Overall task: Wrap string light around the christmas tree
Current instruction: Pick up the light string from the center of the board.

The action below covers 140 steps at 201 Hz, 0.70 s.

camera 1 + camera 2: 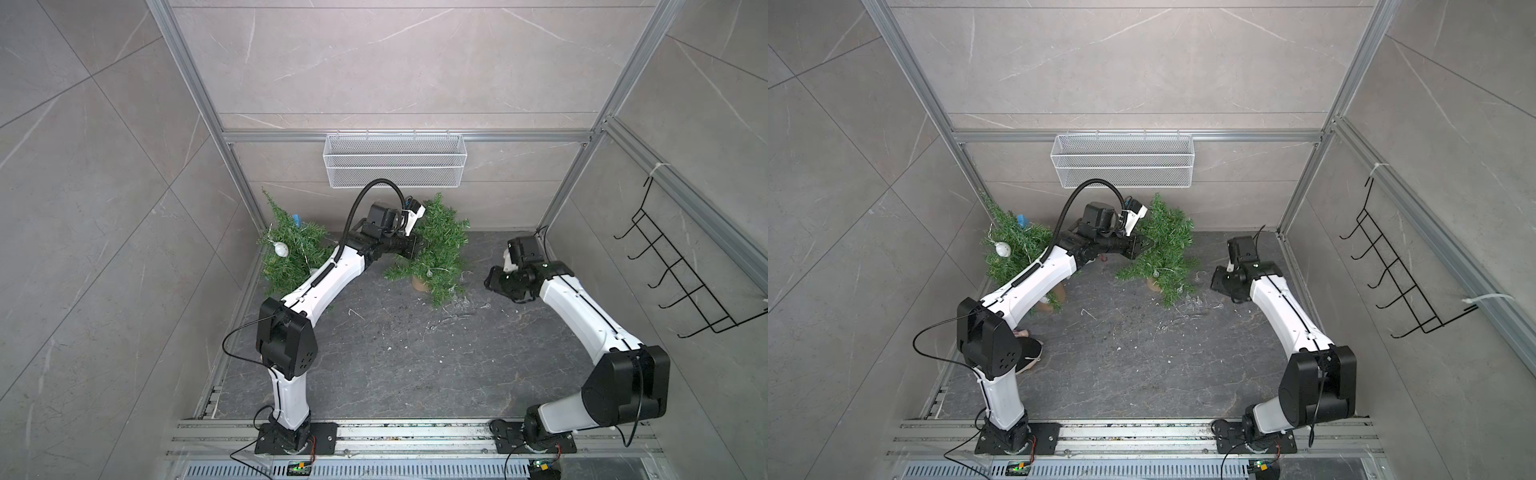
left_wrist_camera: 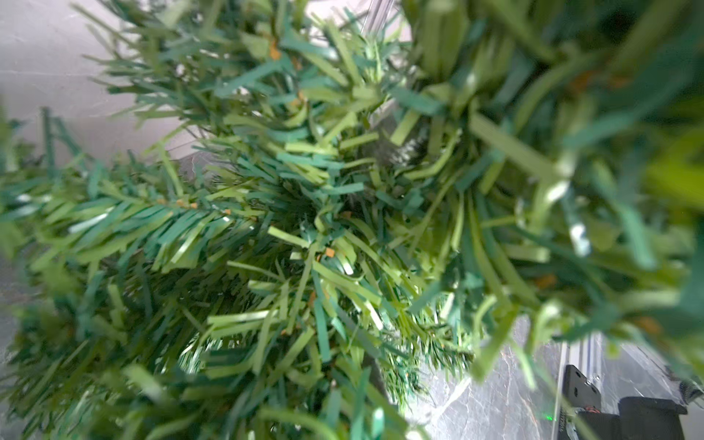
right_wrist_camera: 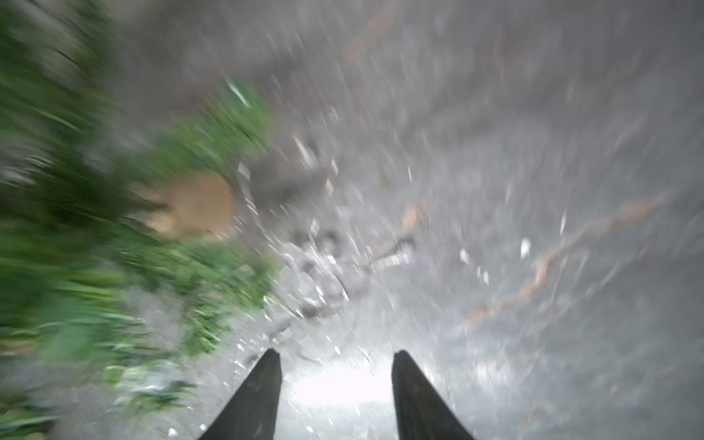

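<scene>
The left gripper (image 1: 419, 246) is buried in the tree (image 1: 442, 249) at the back, jaws closed (whether on a branch, the needles (image 2: 304, 236) hide). The right gripper (image 3: 337, 354) hovers half-open and empty above the floor (image 1: 395, 365), near the string light (image 1: 457, 305), which lies tangled beside the tree's pot (image 1: 419, 284).

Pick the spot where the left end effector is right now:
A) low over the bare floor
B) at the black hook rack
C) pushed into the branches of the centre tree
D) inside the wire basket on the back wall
C: in both top views the left end effector is pushed into the side of the centre tree, and its wrist view is filled with green branches.
</scene>
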Tool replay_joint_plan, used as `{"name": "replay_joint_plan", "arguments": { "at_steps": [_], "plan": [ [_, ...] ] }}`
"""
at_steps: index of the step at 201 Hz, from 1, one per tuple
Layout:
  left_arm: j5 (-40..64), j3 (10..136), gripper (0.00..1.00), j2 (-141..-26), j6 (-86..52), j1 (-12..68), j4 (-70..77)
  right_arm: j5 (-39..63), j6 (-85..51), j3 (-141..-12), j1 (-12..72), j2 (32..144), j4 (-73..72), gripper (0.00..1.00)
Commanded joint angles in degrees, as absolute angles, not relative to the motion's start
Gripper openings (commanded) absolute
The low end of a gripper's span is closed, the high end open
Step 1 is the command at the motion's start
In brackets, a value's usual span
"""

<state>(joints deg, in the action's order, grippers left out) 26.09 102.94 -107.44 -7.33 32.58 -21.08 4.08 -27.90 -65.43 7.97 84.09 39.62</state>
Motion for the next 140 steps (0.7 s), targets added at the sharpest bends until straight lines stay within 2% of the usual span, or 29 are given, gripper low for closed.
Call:
{"name": "replay_joint_plan", "arguments": {
  "at_steps": [1,44,91,125,140],
  "plan": [
    [28.54,102.83,0.0,-103.44,-9.34,32.46,-18.32,6.36,-35.86,-58.74,9.87,80.85,31.45,0.57],
    [27.92,104.55,0.0,-105.0,-9.46,32.48,-18.62,6.31,-44.94,-51.33,18.15,85.96,20.77,0.63],
    [27.67,106.55,0.0,-106.8,-9.38,32.52,-19.44,3.3,-48.25,-51.08,18.98,93.38,10.68,0.61],
    [26.8,107.69,0.0,-107.68,-8.72,32.51,-19.95,3.93,-51.71,-50.07,19.44,97.7,7.87,0.52],
    [26.55,108.21,0.0,-107.97,-8.37,32.48,-20.02,3.9,-51.32,-49.33,19.45,99.26,7.85,0.39]
  ]
}}
